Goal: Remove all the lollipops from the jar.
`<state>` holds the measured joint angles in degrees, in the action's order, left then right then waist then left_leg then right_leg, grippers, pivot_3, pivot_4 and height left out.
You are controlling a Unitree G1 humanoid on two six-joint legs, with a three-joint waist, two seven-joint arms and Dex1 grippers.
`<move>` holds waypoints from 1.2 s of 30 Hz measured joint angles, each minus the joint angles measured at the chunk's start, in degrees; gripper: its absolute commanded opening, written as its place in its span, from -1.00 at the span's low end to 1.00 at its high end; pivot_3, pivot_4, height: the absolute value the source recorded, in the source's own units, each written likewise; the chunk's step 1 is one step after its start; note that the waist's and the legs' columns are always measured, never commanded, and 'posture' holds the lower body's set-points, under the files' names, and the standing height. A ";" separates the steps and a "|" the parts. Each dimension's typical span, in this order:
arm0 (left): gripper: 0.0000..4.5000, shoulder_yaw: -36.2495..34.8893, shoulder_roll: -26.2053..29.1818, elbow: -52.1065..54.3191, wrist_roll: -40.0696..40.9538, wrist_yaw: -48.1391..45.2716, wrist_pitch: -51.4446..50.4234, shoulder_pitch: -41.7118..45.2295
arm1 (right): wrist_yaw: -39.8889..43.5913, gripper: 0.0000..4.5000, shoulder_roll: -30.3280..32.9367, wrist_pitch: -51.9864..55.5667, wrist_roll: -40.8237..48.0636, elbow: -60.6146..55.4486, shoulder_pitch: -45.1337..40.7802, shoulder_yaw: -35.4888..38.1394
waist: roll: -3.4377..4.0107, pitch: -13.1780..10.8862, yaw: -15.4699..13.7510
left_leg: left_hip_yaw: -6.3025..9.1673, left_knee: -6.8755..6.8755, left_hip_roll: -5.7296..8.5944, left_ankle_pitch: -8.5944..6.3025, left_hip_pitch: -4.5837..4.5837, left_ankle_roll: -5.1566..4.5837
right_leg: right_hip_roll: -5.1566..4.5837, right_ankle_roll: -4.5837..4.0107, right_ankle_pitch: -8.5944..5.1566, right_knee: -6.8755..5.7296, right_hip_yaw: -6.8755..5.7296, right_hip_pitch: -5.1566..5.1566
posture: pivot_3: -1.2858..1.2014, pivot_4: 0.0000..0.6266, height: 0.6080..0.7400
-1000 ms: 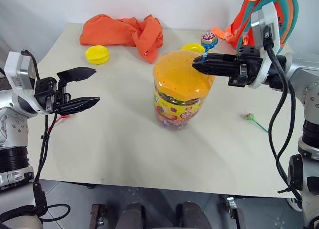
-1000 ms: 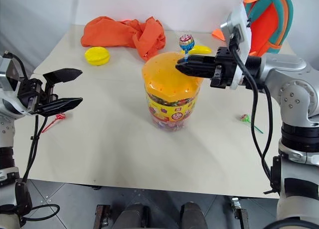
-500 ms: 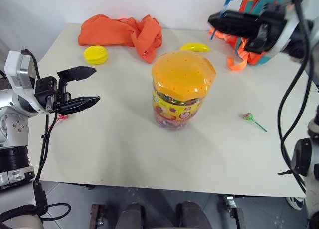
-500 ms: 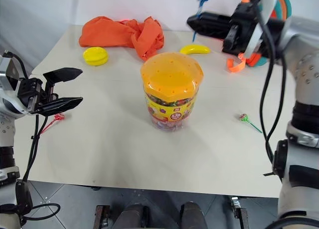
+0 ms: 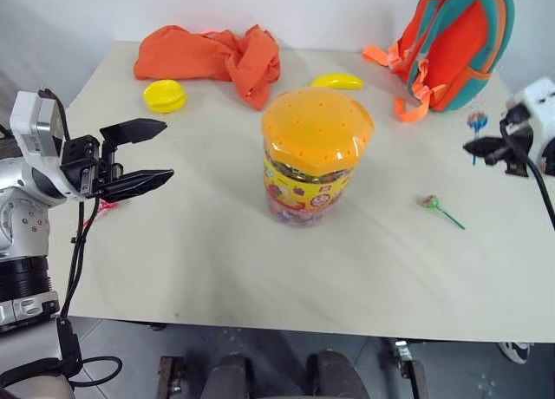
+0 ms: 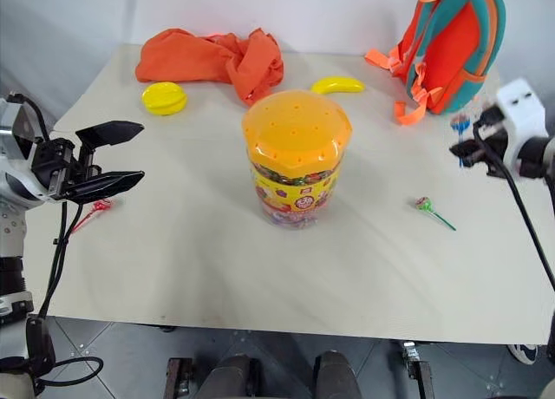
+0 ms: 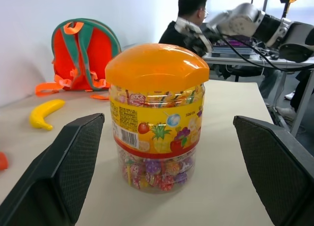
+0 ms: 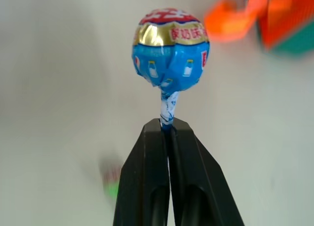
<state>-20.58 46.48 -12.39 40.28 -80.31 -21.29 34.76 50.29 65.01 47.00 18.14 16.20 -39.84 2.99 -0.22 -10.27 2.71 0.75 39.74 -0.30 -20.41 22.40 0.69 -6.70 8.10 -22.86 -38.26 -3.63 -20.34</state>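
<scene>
**Blue lollipop pinched at table's right edge, jar mid-table**

Beige tabletop (image 5: 217, 269) against a white wall, seen from the head. Right gripper (image 8: 168, 130) has its two black fingers pressed together on the stick of the blue lollipop (image 8: 170, 56), head upright just past the fingertips. In the head views this gripper (image 5: 479, 145) sits over the table's right edge, with the blue lollipop (image 5: 476, 121) just above it.

Green-pink lollipop (image 5: 429, 202) lies flat on the table, near the right gripper, on its jar side and toward the table's front edge; not touching it. Jar (image 5: 316, 154) stands upright mid-table, orange lid on, well apart from the right gripper and between the two grippers.

Left gripper (image 5: 154, 153) over the table's left edge, fingers spread wide, holding nothing, aimed at the jar. In the left wrist view the jar (image 7: 157, 113) stands framed between the two fingers, ahead of them, no contact. Red lollipop (image 5: 106, 206) lies on the table just below the left gripper.

Toward the back of the table: orange cloth (image 5: 212, 56), yellow disc container (image 5: 166, 95), toy banana (image 5: 337, 81). Orange-teal backpack (image 5: 455, 43) stands at the far right, just beyond the right gripper. A seated person (image 7: 189, 19) in the left wrist view's background.
</scene>
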 measured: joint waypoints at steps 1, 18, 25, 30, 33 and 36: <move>1.00 0.25 0.44 0.00 -0.08 -0.13 -0.20 -0.56 | -0.70 -0.99 0.04 0.88 -0.66 0.54 2.71 0.18 | 0.00 0.00 0.11 | 0.00 0.01 -0.02 0.00 0.00 0.00 | 0.01 0.00 0.00 0.00 -0.01 0.00 | 0.03 -0.52 1.00; 1.00 -0.53 3.78 4.26 -0.82 8.25 -7.00 -9.46 | -4.91 -0.56 -1.76 1.89 -4.96 8.99 11.89 1.81 | 0.02 0.00 0.10 | -0.12 0.04 -0.32 0.00 0.00 0.00 | 0.00 0.00 0.00 0.10 0.07 0.00 | 0.03 -0.52 1.00; 1.00 -1.03 3.80 6.88 -1.29 13.11 -8.50 -11.29 | -3.93 0.45 -1.41 1.75 -4.55 6.09 14.97 4.82 | 0.02 0.01 -0.26 | -0.18 0.06 -0.35 0.00 0.00 0.00 | 0.01 0.00 0.00 0.23 0.10 0.04 | 0.03 -0.52 1.00; 1.00 -1.53 3.85 7.51 -1.26 13.06 -8.18 -13.05 | -1.97 0.98 -2.32 0.56 0.28 -3.24 20.55 14.08 | 0.04 0.02 -0.91 | -0.25 0.04 -0.38 0.00 -0.01 0.00 | 0.04 0.00 0.00 0.29 0.11 0.04 | 0.03 -0.52 1.00; 1.00 -1.91 3.85 7.68 -1.25 13.26 -7.94 -13.14 | 1.00 0.98 -4.39 1.14 6.50 -12.34 22.53 19.71 | 0.04 0.02 -1.05 | -0.25 0.08 -0.42 0.00 -0.02 0.01 | 0.07 0.00 0.00 0.30 0.12 0.08 | 0.03 -0.52 1.00; 1.00 -3.09 3.18 7.80 -1.22 14.09 -6.35 -13.14 | 5.83 0.98 -6.74 2.55 13.81 -22.50 25.97 21.47 | 0.02 0.02 -1.20 | -0.13 0.11 -0.42 0.00 -0.02 0.00 | 0.08 0.01 0.00 0.32 0.08 0.17 | 0.03 -0.52 1.00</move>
<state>-23.67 49.65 -4.59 39.06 -66.22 -27.64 21.62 56.12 58.27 49.55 31.95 -6.30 -13.88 24.47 -0.20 -10.26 1.50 0.62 39.86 -0.73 -20.41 22.38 0.70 -6.62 8.11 -22.86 -37.94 -3.55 -20.17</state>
